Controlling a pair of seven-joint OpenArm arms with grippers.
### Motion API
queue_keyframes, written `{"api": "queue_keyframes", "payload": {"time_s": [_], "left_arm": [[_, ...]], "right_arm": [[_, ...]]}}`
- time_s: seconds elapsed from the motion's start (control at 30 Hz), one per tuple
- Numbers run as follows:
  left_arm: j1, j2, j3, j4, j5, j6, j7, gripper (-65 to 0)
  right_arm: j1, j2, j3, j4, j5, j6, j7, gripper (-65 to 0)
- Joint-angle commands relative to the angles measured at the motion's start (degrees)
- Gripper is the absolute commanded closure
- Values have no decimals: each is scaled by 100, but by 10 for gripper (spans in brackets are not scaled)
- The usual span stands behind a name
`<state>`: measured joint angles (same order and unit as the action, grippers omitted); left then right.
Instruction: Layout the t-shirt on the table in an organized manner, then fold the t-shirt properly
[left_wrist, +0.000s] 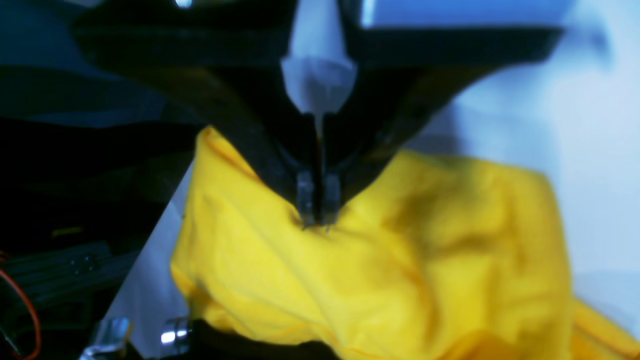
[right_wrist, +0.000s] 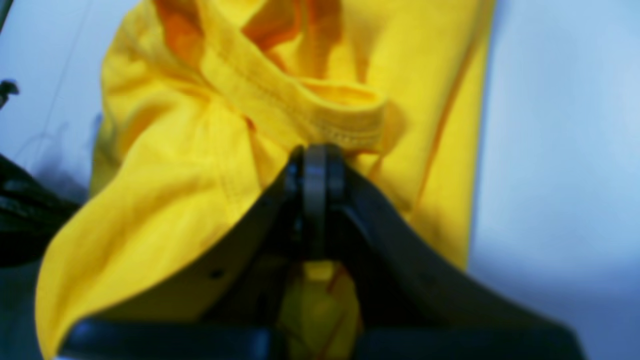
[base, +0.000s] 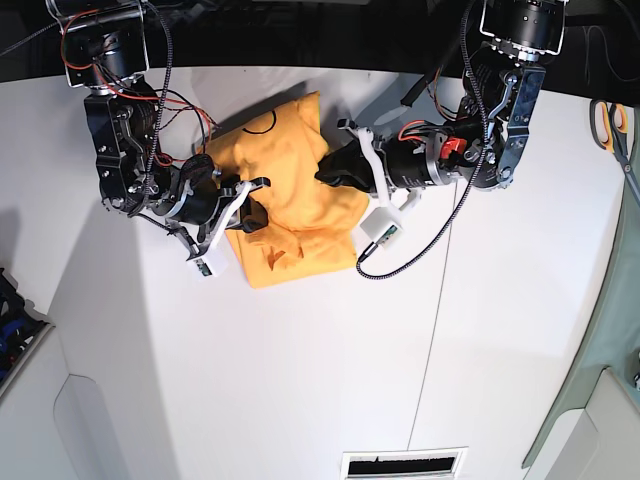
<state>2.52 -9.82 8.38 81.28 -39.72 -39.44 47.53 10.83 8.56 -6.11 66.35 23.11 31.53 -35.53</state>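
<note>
The orange-yellow t-shirt (base: 295, 200) lies bunched on the white table (base: 300, 380), near its far middle, with a small black print at its far edge. My left gripper (base: 325, 172) comes in from the right and is shut on a pinch of the fabric (left_wrist: 400, 260); its fingertips (left_wrist: 306, 210) press together in the cloth. My right gripper (base: 255, 215) comes in from the left and is shut on the shirt right by the stitched hem (right_wrist: 345, 120). Folds of the t-shirt (right_wrist: 165, 165) drape around its black fingers (right_wrist: 316, 165).
Scissors (base: 615, 125) lie at the table's far right edge. A black cable (base: 405, 262) loops from the left arm onto the table beside the shirt. A dark seam (base: 430, 330) runs down the tabletop, and a vent slot (base: 400, 465) sits at the near edge.
</note>
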Motion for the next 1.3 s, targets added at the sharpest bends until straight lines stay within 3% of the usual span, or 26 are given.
{"api": "queue_keyframes", "payload": {"time_s": [0.0, 0.27, 0.5, 0.7, 0.87, 1.07, 1.27], "left_arm": [[-79, -35, -17, 90, -140, -56, -122, -14], [-201, -70, -90, 216, -264, -56, 199, -14], [-87, -195, -382, 881, -778, -56, 756, -13], [251, -485, -389, 879, -833, -56, 682, -13], [433, -470, -396, 595, -358, -56, 109, -13], [262, -120, -389, -46, -68, -56, 4, -14], [-79, 136, -391, -245, 234, -56, 2, -14]], "right_arm": [[76, 15, 11, 33, 26, -24, -52, 0], [85, 13, 107, 1023, 197, -28, -127, 0], [68, 15, 927, 1751, 420, -35, -763, 0], [-455, 114, 1812, 1749, 439, -46, -715, 0], [-1051, 251, 1930, 1659, 415, -4, -455, 0], [-1471, 195, 1873, 1414, 688, 48, -339, 0], [-1661, -142, 1873, 1423, 1029, 153, -549, 0]]}}
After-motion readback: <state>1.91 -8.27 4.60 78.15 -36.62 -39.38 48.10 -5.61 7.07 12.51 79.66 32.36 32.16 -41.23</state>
